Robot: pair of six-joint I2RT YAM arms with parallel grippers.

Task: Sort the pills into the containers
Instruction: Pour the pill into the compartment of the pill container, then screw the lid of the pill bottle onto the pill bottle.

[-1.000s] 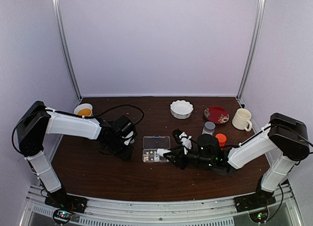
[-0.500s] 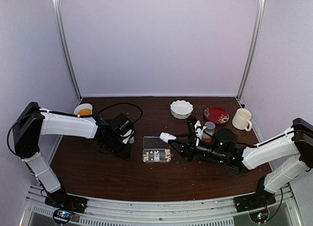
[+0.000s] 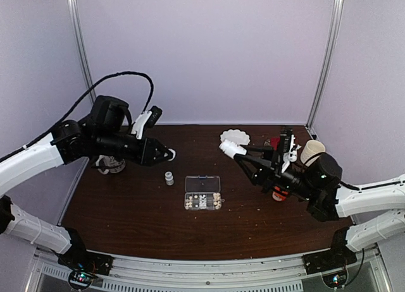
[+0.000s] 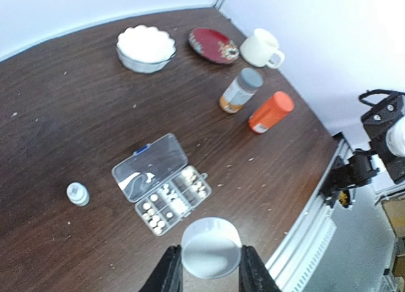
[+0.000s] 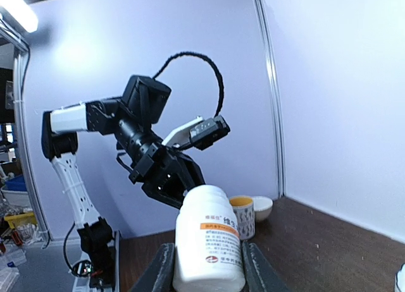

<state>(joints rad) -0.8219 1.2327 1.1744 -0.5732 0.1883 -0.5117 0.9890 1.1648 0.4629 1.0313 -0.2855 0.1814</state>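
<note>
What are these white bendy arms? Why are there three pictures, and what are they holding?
They are two robot arms, a left arm and a right arm, bolted to a table. Each ends in two fingers that pinch. One picture comes from a camera above and behind the arms. The other two come from small cameras on the wrists, showing each arm's own fingers. On the table are a clear pill box, open, with tiny pale pills inside, a tiny white bottle, a white bowl, a red plate, a mug, a brown bottle and an orange bottle. The left fingers pinch a round white thing, maybe a lid. The right fingers pinch a white bottle with a label.
</note>
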